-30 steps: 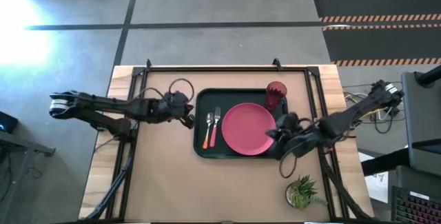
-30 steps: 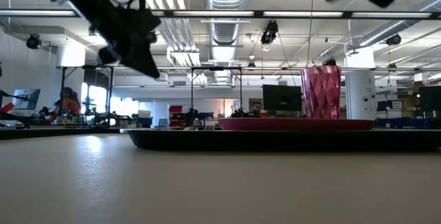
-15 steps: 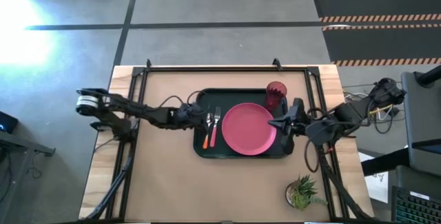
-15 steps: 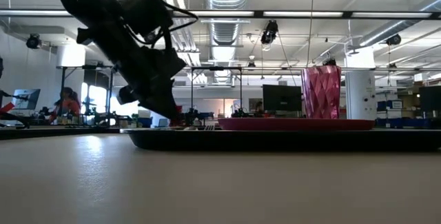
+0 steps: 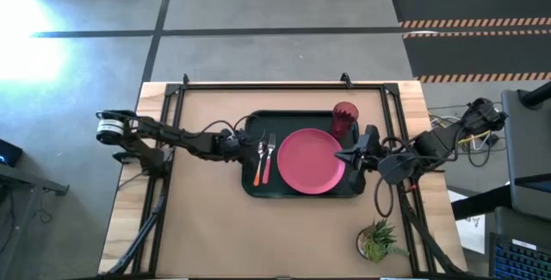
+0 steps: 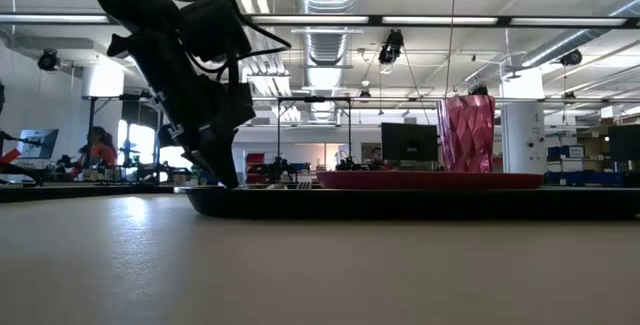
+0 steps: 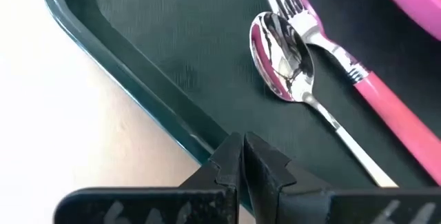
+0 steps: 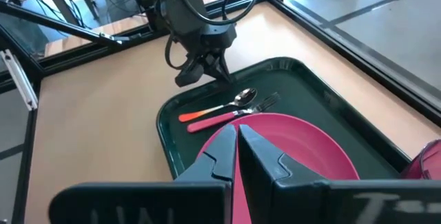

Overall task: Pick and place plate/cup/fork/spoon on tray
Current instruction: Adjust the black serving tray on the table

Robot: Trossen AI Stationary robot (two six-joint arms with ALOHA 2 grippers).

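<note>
While shut, L hand at tray rim.

My left tool is now down at the left rim of the tray, beside the spoon; a second ago it hung farther left over the bare counter, and in the low view it has dropped from high up to the tray's edge. My right tool has swung up from the plate's lower right side to its right edge, just below the cup, and its arm now lies straighter across the counter.
</note>
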